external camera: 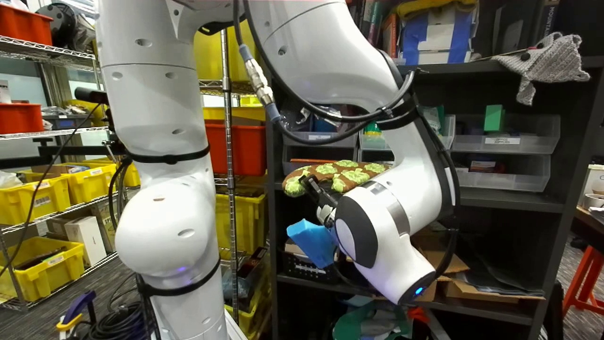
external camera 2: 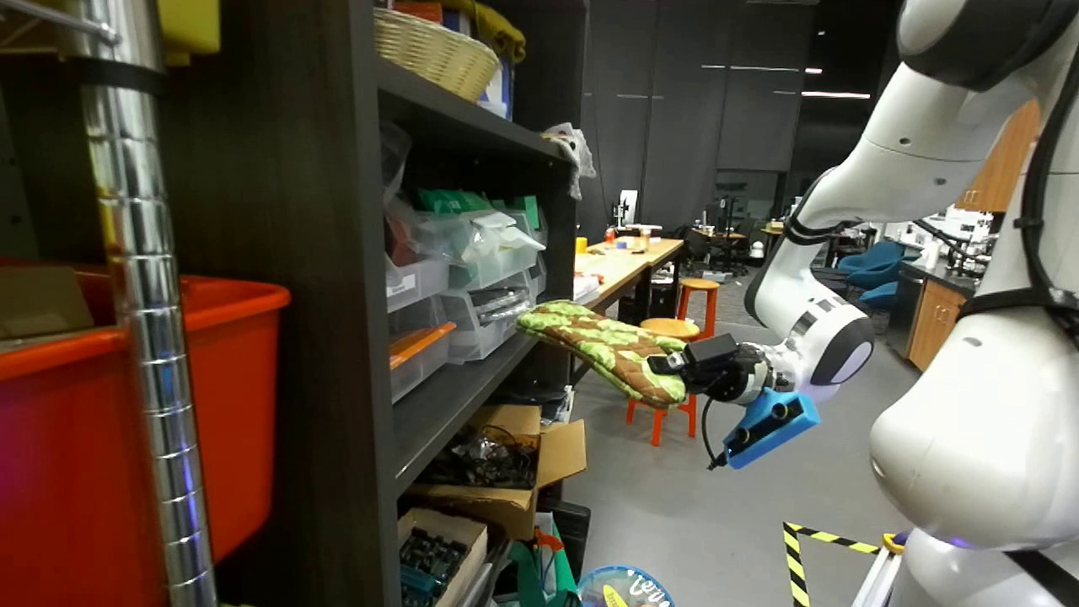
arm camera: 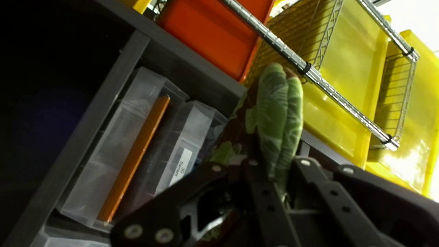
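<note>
In the wrist view, the edge of an oven mitt (arm camera: 274, 113), brown with green shapes, is clamped between the two black fingers (arm camera: 324, 185) of the gripper (arm camera: 279, 163); two layers of its cloth are pressed side by side. On the left, an orange strip (arm camera: 135, 158) and clear plastic bins (arm camera: 113, 147) are held in a dark shelf unit (arm camera: 192, 68). On the right, yellow bins (arm camera: 353, 68) are partly covered by a metal post (arm camera: 289, 53).

In an exterior view, the mitt is held in the air, with its right end in the grip and its left end turned toward the shelf unit. A blue casing (external camera 2: 771, 428) is fixed near the gripper. An open cardboard box (external camera 2: 563, 453) filled with cables is stored on the left, and a red bin (external camera 2: 236, 421) is placed at the near left. On the far side, a wooden stool (external camera 2: 668, 328) with orange legs is partly hidden by the mitt.

In an exterior view, the mitt is shown in front of the shelf unit, to the right of the near part of the white arm (external camera: 163, 231). A dark finger is seen across it; the opposite one cannot be made out. A grey knitted piece (external camera: 547, 61) is hung high on the unit at the right.
</note>
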You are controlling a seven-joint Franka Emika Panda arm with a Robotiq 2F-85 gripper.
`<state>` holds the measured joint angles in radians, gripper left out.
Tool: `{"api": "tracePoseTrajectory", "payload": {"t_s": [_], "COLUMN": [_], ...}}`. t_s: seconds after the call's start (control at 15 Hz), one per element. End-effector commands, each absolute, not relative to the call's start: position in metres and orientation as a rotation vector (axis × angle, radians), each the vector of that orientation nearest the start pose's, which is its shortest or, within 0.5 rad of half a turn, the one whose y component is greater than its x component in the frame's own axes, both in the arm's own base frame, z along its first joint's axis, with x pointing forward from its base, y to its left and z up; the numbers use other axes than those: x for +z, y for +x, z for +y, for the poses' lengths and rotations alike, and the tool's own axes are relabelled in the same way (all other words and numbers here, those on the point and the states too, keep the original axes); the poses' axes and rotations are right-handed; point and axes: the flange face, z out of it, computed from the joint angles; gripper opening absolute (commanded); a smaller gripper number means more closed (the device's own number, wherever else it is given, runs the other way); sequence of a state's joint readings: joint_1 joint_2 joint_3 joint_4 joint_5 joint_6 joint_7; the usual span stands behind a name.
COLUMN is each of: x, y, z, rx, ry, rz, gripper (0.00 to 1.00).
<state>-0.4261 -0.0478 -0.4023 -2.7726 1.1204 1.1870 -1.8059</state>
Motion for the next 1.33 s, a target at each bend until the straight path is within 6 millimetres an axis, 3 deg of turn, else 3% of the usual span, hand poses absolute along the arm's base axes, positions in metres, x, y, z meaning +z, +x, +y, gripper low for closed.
{"api": "tracePoseTrajectory", "payload": {"t_s": [0.0,0.73,1.27], "x": [0.257,0.177,0.135], "y": [0.279,0.305,0.340], "z": [-0.093,-0.016,-0.001], "rx": [-0.686,-0.400,-0.349], "ry": [-1.462,-1.683,-1.753], "rz": [-0.286,-0.300,-0.251], "gripper": [0.04,0.04,0.04]}}
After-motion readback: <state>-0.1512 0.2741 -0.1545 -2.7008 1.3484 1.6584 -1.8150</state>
